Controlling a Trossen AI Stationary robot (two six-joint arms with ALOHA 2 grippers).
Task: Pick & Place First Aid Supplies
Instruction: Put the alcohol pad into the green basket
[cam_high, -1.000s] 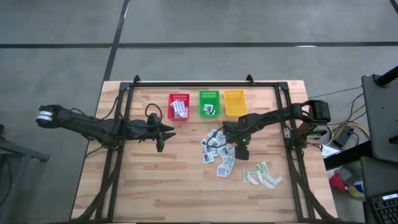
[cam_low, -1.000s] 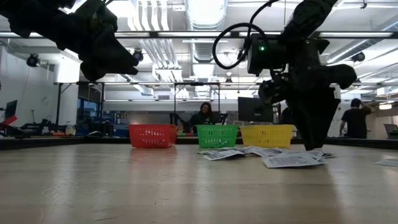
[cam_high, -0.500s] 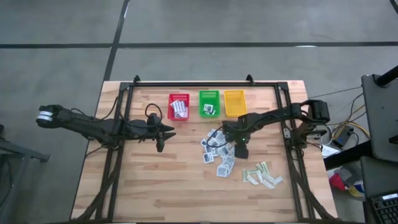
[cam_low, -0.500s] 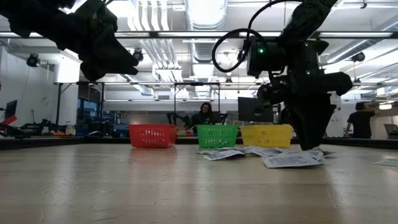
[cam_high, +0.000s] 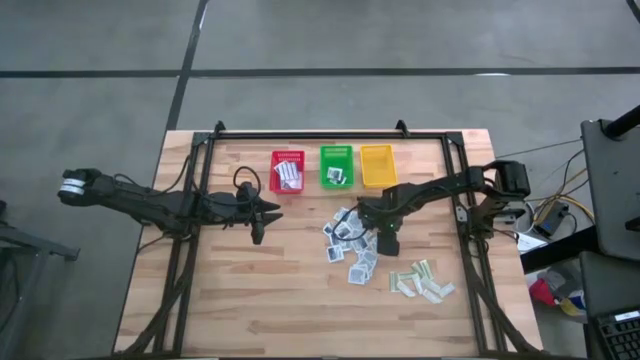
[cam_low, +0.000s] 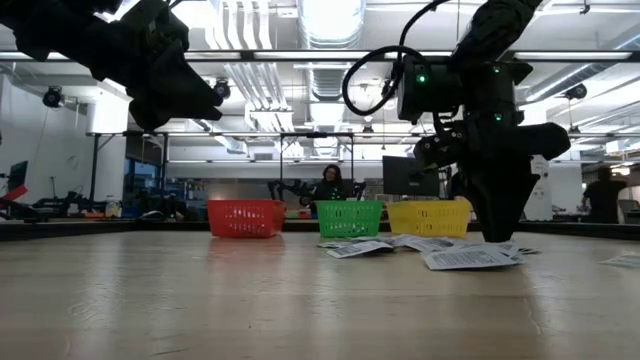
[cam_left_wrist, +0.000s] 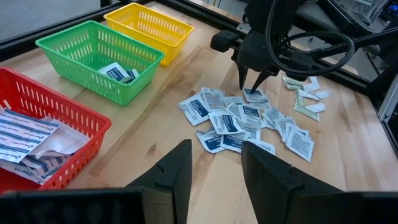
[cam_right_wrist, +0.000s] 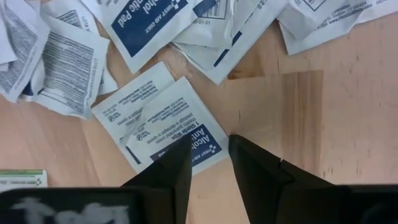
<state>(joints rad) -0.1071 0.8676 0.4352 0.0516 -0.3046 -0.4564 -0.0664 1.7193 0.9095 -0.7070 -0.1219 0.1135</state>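
**Right gripper lowered onto the square packets, left arm held aside**

A pale wooden table (cam_high: 250, 300) of butcher-block planks is seen, framed by a dark rail. The right arm is stretched from the table's right edge toward the middle, its wrist bent so that the right gripper (cam_left_wrist: 254, 86) is pointed straight down. The left arm is extended level from the left side, and the left gripper (cam_high: 262, 212) is held above bare wood, well apart from the supplies, its fingers spread with nothing between them.

Three perforated plastic baskets are lined up at the far edge: a red basket (cam_high: 288, 158) holding oblong striped packets, a green basket (cam_high: 336, 152) holding a few small square ones, and a yellow basket (cam_high: 377, 166).

A loose heap of square white-blue packets (cam_left_wrist: 249, 121) is scattered just below the right gripper; they are flat, papery and slightly crumpled. Pale green-beige strips (cam_high: 421, 281) are spread near the heap, toward the near right.

In the right wrist view the fingertips (cam_right_wrist: 177, 163) are set narrowly apart, at the edge of one alcohol wipe packet (cam_right_wrist: 174, 127); whether the packet is actually pinched cannot be told.
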